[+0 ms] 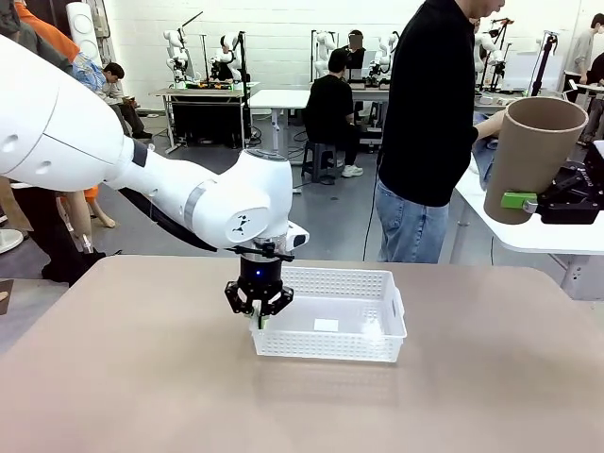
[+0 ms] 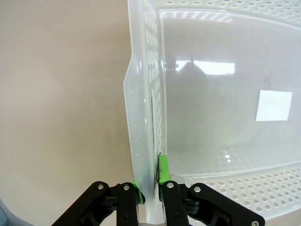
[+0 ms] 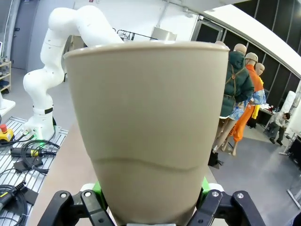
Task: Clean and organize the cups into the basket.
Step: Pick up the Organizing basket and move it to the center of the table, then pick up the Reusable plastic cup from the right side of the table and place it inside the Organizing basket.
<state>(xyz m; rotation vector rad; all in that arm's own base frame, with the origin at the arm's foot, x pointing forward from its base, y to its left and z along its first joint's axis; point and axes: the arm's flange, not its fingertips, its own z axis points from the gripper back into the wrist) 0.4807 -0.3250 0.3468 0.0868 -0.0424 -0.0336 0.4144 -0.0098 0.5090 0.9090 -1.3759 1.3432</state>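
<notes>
The white perforated basket [image 1: 330,326] sits in the middle of the table with only a small white card inside it. My left gripper [image 1: 258,311] points straight down at the basket's left end and is shut on that end wall [image 2: 143,117], one green pad [image 2: 163,169] inside the basket and the other outside. At the far right, high above the table, my right gripper [image 1: 528,201] is shut on a tan-brown cup [image 1: 530,156], held nearly upright with its mouth up. The same cup [image 3: 150,127] looms large between the fingers in the right wrist view.
A person in a black top and jeans [image 1: 429,132] stands just beyond the table's far edge, right of centre. A white side table [image 1: 528,236] lies behind at the right. The tan tabletop [image 1: 142,377] spreads wide around the basket.
</notes>
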